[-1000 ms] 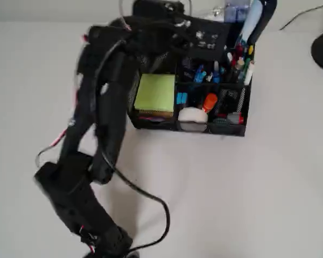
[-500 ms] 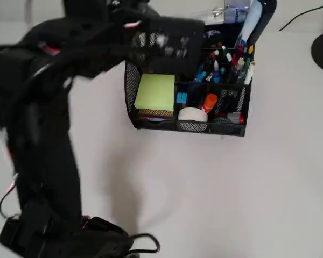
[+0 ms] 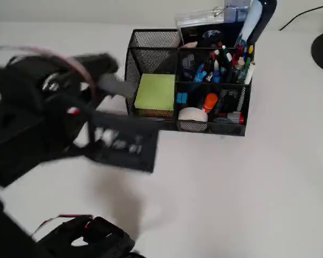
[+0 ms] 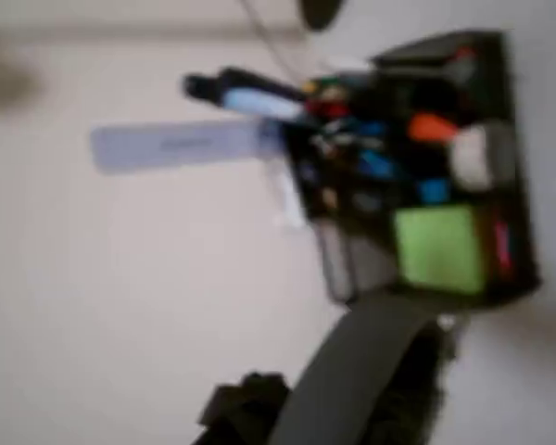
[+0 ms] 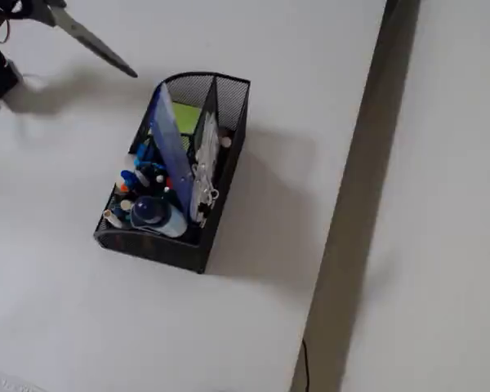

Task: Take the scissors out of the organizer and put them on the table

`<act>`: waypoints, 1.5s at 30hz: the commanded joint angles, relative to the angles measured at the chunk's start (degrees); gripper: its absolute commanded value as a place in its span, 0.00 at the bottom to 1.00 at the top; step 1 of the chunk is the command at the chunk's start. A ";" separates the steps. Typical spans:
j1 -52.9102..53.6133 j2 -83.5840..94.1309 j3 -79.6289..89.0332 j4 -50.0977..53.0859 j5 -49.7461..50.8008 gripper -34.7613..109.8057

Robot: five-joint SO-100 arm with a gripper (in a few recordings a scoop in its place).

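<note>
Above table (image 5: 253, 310), gripper (image 5: 8, 12) pinches scissors (image 5: 86, 38), blades slanting down-right twd organizer (image 5: 220, 106).

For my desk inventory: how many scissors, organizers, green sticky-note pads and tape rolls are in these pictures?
scissors: 1
organizer: 1
green sticky-note pad: 1
tape roll: 1
Total: 4

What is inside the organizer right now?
The organizer holds green sticky notes, a tape roll and pens. The scissors are already out, blades in the air; compartment bottoms are hidden.
</note>
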 commanded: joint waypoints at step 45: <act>9.49 4.92 46.32 -2.55 -3.78 0.63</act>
